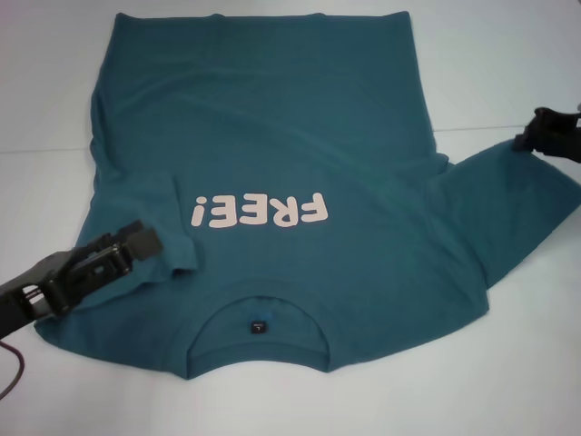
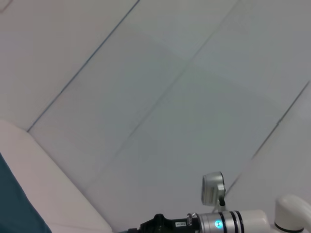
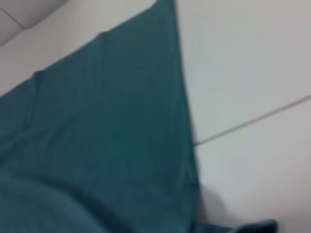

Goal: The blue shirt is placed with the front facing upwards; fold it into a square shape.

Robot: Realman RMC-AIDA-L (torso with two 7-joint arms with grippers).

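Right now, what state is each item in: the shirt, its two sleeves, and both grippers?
blue shirt: front up, body flat on the white table, collar toward the robot.
left sleeve: folded inward over the body.
right sleeve: spread out flat, not yet folded.
left gripper: at the folded left sleeve.
right gripper: at the right sleeve's edge.

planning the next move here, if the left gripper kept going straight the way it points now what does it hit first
The left gripper points across the blue shirt, toward the folded-in left sleeve. It would likely meet that sleeve fold first, then the pink lettering. Its height above the cloth is unclear.
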